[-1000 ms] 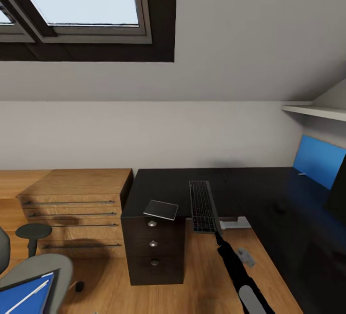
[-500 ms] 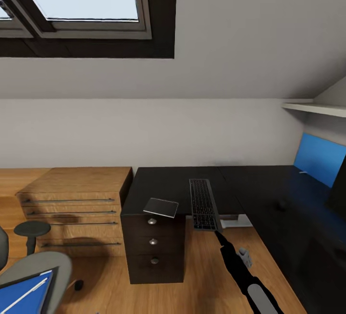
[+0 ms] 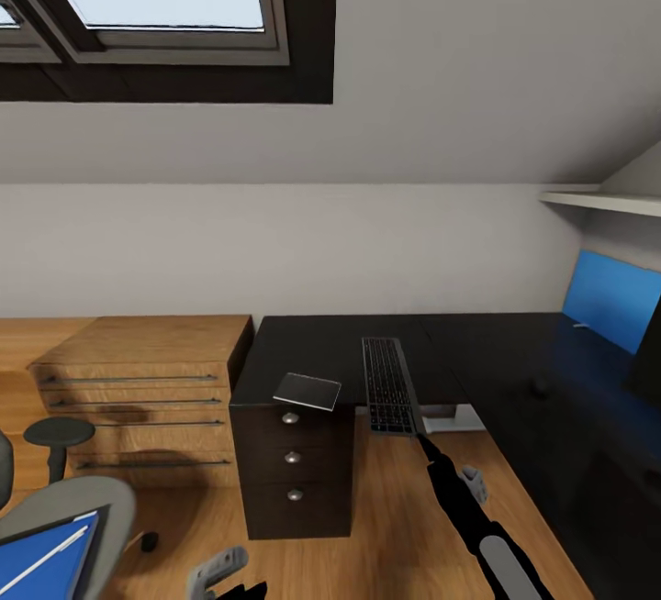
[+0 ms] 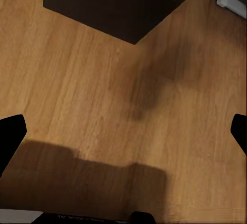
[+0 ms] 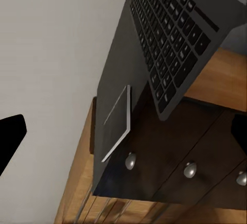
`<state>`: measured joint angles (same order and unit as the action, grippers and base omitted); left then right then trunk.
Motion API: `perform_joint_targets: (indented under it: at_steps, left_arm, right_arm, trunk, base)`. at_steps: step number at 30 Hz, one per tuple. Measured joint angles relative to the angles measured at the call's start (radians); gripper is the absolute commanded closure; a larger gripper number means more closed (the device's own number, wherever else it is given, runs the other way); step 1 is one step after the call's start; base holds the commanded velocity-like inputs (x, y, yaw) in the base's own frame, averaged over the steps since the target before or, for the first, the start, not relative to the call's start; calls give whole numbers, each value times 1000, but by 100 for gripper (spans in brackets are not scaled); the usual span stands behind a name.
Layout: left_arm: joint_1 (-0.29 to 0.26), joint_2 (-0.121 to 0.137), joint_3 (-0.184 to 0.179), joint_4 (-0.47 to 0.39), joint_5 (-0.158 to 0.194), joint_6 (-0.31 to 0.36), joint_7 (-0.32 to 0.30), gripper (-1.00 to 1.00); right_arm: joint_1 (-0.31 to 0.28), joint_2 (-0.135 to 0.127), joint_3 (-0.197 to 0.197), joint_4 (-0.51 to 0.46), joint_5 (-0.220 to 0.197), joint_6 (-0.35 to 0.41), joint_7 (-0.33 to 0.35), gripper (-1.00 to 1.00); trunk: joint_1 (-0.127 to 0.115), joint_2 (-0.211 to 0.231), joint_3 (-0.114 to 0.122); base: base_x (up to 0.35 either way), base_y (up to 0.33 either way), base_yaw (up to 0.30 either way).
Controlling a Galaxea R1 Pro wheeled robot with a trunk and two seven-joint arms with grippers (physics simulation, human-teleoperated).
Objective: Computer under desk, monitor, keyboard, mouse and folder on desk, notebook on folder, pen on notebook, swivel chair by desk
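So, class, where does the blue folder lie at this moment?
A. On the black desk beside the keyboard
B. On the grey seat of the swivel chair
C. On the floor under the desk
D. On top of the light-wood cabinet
B: in the head view the folder lies on the seat of the swivel chair, apart from the desk, where the keyboard rests.

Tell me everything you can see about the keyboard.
The keyboard is long, flat and narrow, with dark grey keys in a grey frame. It lies on the black desk, running from front to back, its near end jutting past the desk's front edge. The right gripper is at that near end. The notebook lies apart, beside it.
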<state>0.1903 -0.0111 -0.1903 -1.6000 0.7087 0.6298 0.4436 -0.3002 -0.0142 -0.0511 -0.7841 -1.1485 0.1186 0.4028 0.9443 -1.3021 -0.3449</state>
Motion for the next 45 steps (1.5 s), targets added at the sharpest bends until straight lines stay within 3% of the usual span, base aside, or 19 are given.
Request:
perform_joint_targets:
  at_steps: [45]
  left_arm:
    - [0,-5,5,24,0,-17,4,-100]
  right_arm:
    - [0,-9,4,3,19,-14,-7,-100]
  trunk:
    - [173,-315,-141]
  base:
    - [0,0,0]
